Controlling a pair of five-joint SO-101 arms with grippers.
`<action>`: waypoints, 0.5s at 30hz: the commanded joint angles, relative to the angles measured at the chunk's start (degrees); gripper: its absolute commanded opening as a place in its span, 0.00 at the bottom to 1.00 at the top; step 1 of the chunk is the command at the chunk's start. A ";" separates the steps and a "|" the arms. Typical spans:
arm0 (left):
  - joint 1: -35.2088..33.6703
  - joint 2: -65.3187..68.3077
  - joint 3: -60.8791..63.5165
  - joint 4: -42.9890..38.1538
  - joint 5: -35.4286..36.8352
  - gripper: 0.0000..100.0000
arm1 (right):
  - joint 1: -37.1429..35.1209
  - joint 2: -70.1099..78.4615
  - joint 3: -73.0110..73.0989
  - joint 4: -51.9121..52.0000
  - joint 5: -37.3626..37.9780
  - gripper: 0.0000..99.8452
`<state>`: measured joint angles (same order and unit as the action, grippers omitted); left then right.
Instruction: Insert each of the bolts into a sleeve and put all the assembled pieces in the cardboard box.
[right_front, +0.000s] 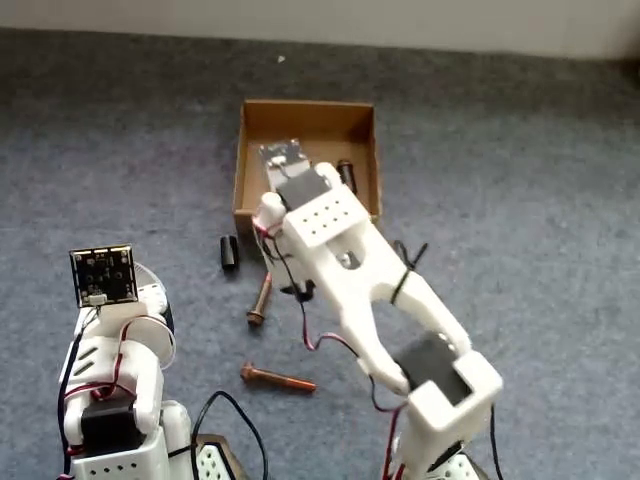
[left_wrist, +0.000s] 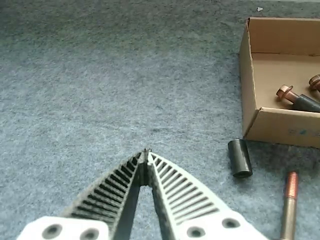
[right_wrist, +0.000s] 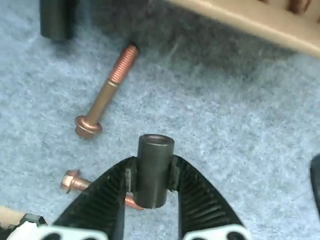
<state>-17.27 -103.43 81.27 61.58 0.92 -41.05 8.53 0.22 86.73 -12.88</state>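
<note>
My right gripper (right_wrist: 152, 166) is shut on a black sleeve (right_wrist: 152, 180), held upright just above the carpet, in front of the cardboard box (right_front: 243, 165). A copper bolt (right_wrist: 106, 93) lies close ahead of it and a second bolt (right_wrist: 74, 181) lies beside its fingers. Another black sleeve (right_front: 229, 252) lies by the box's front corner. Inside the box (left_wrist: 248, 65) lies an assembled bolt in a sleeve (left_wrist: 296, 98). My left gripper (left_wrist: 146, 156) is shut with nothing in it, low over bare carpet, well short of the loose sleeve (left_wrist: 240, 158) and a bolt (left_wrist: 289, 201).
Grey carpet covers the whole floor. The right arm (right_front: 370, 290) stretches from the lower right toward the box front, over the bolt (right_front: 260, 298). The other bolt (right_front: 278, 379) lies between the two arm bases. The left arm (right_front: 110, 360) sits folded at the lower left.
</note>
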 joint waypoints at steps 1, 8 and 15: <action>-0.57 -0.48 -1.10 -1.41 -0.09 0.01 | 1.63 -9.10 12.62 -10.42 0.70 0.01; -0.57 -0.48 -1.10 -1.23 -0.09 0.01 | 3.91 -9.01 25.80 -24.40 4.22 0.01; -0.57 -0.48 -1.36 -1.23 -0.09 0.01 | 4.70 -0.75 26.51 -26.07 7.12 0.01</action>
<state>-17.27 -103.43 81.27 61.58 0.92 -37.27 6.95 26.59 61.41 -7.16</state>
